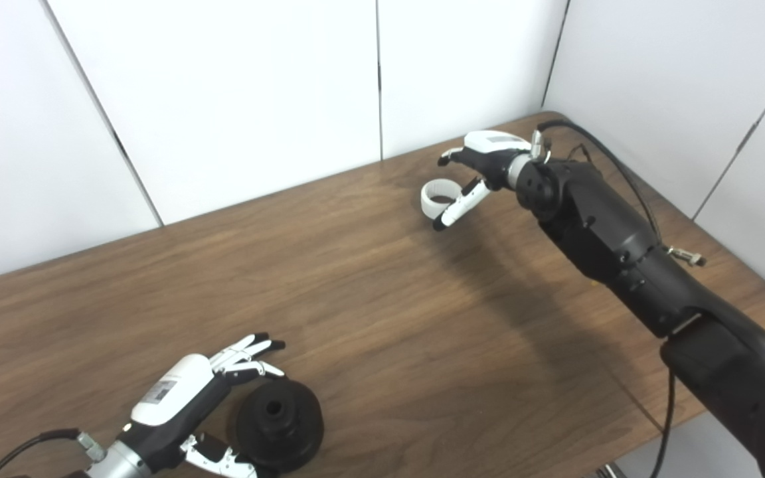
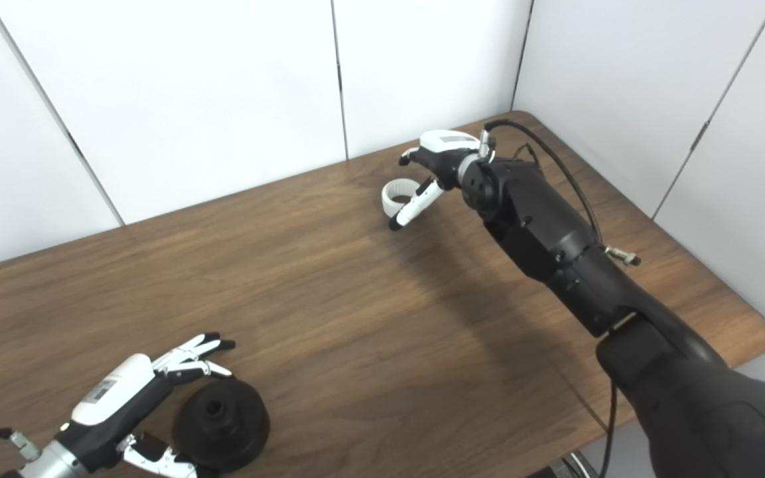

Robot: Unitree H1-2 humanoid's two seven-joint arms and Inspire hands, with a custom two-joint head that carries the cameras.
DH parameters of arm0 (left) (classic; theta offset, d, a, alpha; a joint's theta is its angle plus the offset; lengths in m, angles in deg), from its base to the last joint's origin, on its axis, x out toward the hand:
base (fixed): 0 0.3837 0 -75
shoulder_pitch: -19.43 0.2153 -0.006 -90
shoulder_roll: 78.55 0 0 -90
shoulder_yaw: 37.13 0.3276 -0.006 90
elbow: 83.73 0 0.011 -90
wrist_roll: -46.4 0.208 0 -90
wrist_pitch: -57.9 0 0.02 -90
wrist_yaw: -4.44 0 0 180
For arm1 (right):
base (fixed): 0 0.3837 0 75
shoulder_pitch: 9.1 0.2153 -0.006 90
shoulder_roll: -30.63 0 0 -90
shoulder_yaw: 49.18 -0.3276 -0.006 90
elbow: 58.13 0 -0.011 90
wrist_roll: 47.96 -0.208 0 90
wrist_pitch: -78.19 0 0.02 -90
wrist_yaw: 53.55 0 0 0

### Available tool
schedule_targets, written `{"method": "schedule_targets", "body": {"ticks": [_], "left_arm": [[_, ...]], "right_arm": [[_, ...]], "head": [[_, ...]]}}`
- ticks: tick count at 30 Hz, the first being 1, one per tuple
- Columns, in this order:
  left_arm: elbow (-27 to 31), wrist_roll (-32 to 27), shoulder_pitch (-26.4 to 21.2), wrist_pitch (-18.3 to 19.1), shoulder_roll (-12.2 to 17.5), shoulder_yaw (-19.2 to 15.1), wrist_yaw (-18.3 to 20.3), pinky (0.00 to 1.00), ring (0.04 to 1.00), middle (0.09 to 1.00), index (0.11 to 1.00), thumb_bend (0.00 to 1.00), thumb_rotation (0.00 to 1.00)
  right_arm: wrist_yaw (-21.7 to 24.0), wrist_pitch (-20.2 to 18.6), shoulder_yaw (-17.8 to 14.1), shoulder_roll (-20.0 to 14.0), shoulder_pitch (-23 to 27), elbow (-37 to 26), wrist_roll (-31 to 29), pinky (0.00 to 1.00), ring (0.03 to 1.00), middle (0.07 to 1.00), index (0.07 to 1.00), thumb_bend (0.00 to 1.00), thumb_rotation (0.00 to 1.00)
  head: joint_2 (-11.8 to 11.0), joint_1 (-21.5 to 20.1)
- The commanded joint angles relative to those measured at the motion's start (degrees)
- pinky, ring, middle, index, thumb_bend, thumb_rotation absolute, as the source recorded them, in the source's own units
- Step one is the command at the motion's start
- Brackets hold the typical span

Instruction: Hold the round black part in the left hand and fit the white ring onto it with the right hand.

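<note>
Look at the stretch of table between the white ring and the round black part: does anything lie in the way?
Nothing visible does. The white ring lies far back by the right hand, the round black part near the front by the open left hand, and only bare wooden table lies between them.

Dark wood-grain table [image 1: 369, 299] with a rounded far corner, set against white wall panels [image 1: 236, 99] (thin dark seams between them), meeting at a corner on the right.

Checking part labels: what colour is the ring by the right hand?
White, the ring beside the right hand; clearest in the left eye view.
</note>
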Motion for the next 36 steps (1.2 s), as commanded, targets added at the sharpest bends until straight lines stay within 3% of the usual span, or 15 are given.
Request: {"method": "schedule_targets", "body": {"ticks": [1, 13, 23, 27, 36], "left_arm": [[-2.25, 1.7, 1.85, 2.15, 2.04, 0.94, 3.8, 0.89, 0.978, 0.936, 0.49, 0.52, 0.07], [-1.01, 1.9, 2.39, 2.89, 2.22, 0.88, 4.12, 0.94, 0.998, 0.944, 0.49, 0.52, 0.07], [-0.12, 2.6, 3.0, 3.39, 2.07, 0.71, 3.89, 0.94, 0.989, 0.941, 0.489, 0.52, 0.07], [0.32, 3.11, 2.91, 3.71, 2.22, 0.79, 4.4, 0.97, 0.994, 0.948, 0.49, 0.52, 0.07], [1.14, 2.1, 3.81, 4.21, 2.11, 0.47, 4.68, 0.92, 0.985, 0.955, 0.489, 0.52, 0.07]], "right_arm": [[-1.24, -0.14, -0.42, -1.43, 3.02, -0.06, -0.3, 0.86, 0.919, 0.938, 0.891, 1.0, 0.46], [-5.43, 0.6, 0.65, 0.06, 2.69, 2.95, -0.99, 0.83, 0.902, 0.919, 0.865, 0.92, 0.36], [-11.45, 2.79, 0.92, 1.83, 3.03, 7.76, -2.31, 0.77, 0.88, 0.896, 0.833, 0.86, 0.3], [-15.03, 3.78, 0.83, 2.82, 2.95, 9.33, -3.09, 0.74, 0.858, 0.877, 0.796, 0.82, 0.28], [-20.89, 5.76, 0.73, 3.86, 2.58, 10.86, -4.39, 0.73, 0.82, 0.824, 0.661, 0.72, 0.21]], "head": [[0.07, -0.08], [0.36, 1.1], [0.63, 2.18], [0.63, 2.18], [1.06, 2.57]]}}
